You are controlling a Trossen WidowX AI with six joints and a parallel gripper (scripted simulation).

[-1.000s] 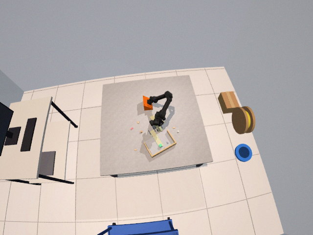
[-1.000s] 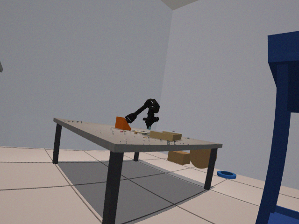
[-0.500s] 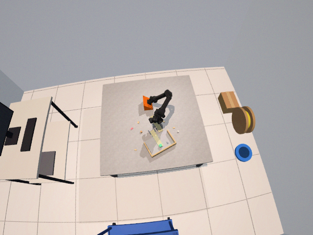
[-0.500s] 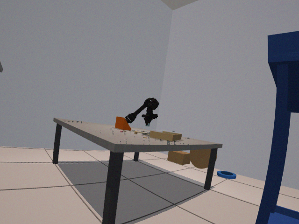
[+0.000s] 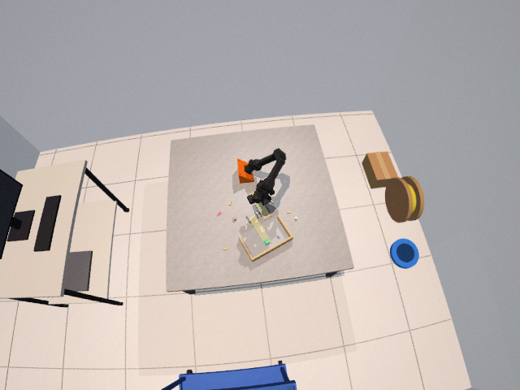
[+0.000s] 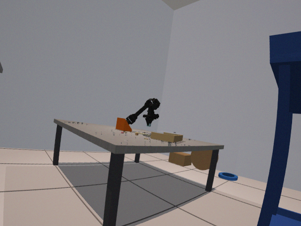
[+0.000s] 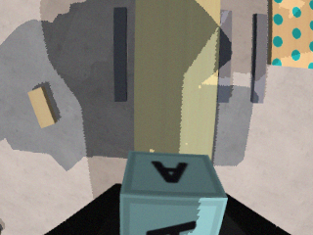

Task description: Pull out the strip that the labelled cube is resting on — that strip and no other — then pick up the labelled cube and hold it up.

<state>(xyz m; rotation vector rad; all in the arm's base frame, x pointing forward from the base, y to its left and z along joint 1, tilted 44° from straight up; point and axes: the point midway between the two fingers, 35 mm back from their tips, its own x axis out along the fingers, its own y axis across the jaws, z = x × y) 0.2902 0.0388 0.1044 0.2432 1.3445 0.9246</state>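
Observation:
The labelled cube (image 7: 166, 211) (image 6: 149, 125) is teal with a black letter A on its faces. My gripper (image 7: 166, 197) (image 6: 148, 124) is shut on it and holds it raised above the table. A plain pale yellow strip (image 7: 158, 73) (image 5: 264, 211) lies on the table beyond the cube in the wrist view, between dark rails (image 7: 120, 54) (image 7: 225, 59). A second strip (image 5: 258, 227) with a green piece (image 5: 266, 241) at its end reaches into the wooden frame. A teal-dotted orange piece (image 7: 286, 41) shows at the wrist view's right edge.
The three-sided wooden frame (image 5: 273, 249) (image 6: 162, 137) stands at the strips' far side from the arm's orange base (image 5: 244, 171) (image 6: 122, 124). Small loose bits lie around, including a tan block (image 7: 42, 108), a red bit (image 5: 218, 213) and a brown one (image 5: 234, 218).

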